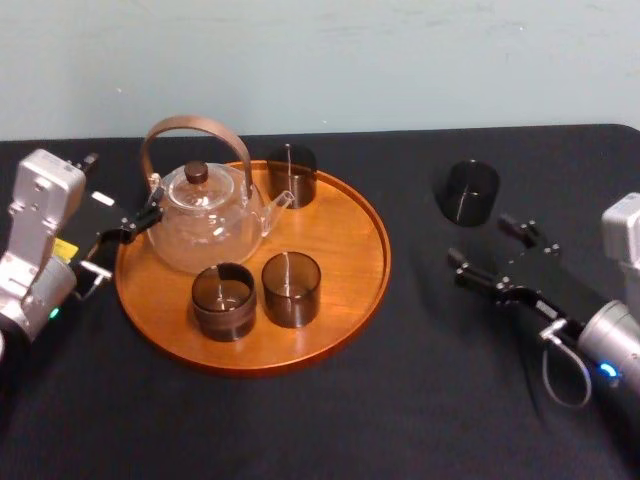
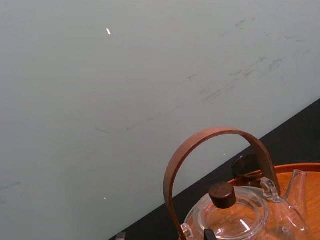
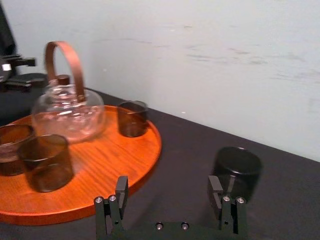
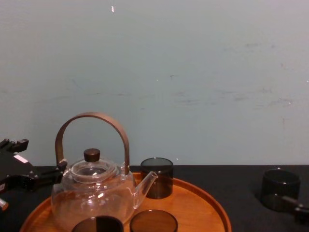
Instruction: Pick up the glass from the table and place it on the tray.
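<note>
Spreading under everything, the flat matte black table (image 1: 420, 400) carries the large round orange-brown wooden tray (image 1: 340, 250). The tray holds a clear glass teapot with a brown hoop handle (image 1: 205, 225) and three smoky glasses, and its bare wood probably leaves room for a fourth. That dark cylindrical glass (image 1: 468, 192) stands upright on the table, right of the tray. The right gripper (image 1: 483, 240), spread wide and empty, sits near it, seemingly readying a grasp. The left gripper (image 1: 125, 225) is parked beside the tray's left rim.

Soft, even light throughout. Small white glints on glass teapot (image 1: 208, 225), mild sheen on tray (image 1: 345, 250) around it. Matte black table (image 1: 420, 400) hides shadows. Wall (image 1: 400, 60) evenly lit.
</note>
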`<state>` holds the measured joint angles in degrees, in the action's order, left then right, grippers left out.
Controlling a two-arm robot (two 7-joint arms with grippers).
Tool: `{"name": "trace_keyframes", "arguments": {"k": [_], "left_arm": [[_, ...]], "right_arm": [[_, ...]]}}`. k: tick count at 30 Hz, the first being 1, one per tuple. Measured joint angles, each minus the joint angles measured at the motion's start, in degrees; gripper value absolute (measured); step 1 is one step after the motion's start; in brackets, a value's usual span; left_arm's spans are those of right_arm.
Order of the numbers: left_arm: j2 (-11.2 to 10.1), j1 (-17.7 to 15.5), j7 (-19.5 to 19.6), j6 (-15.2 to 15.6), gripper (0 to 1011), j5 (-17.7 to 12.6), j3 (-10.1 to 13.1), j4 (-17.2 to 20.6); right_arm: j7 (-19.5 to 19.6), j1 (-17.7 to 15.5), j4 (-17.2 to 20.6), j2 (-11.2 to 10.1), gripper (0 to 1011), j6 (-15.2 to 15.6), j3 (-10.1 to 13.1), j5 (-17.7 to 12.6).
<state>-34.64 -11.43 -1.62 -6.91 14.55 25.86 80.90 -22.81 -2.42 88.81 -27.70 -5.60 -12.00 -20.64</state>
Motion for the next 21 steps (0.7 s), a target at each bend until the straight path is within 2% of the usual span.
{"name": "trace_keyframes", "arguments": {"k": [8, 15, 21], "left_arm": [[0.00, 0.00, 0.00, 0.00, 1010, 0.00, 0.00, 0.00], [0.00, 0.00, 0.00, 0.00, 1010, 0.00, 0.00, 0.00], [0.00, 0.00, 0.00, 0.00, 1010, 0.00, 0.00, 0.00]], "right_arm": [[0.17, 0.13, -2.34, 0.30, 1002, -0.36, 2.73, -1.43], [0.21, 3.16, -7.43, 1.36, 1002, 0.28, 4.21, -2.60], [-0.31, 6.68, -11.41, 2.00, 1002, 1.02, 4.05, -2.66]]}}
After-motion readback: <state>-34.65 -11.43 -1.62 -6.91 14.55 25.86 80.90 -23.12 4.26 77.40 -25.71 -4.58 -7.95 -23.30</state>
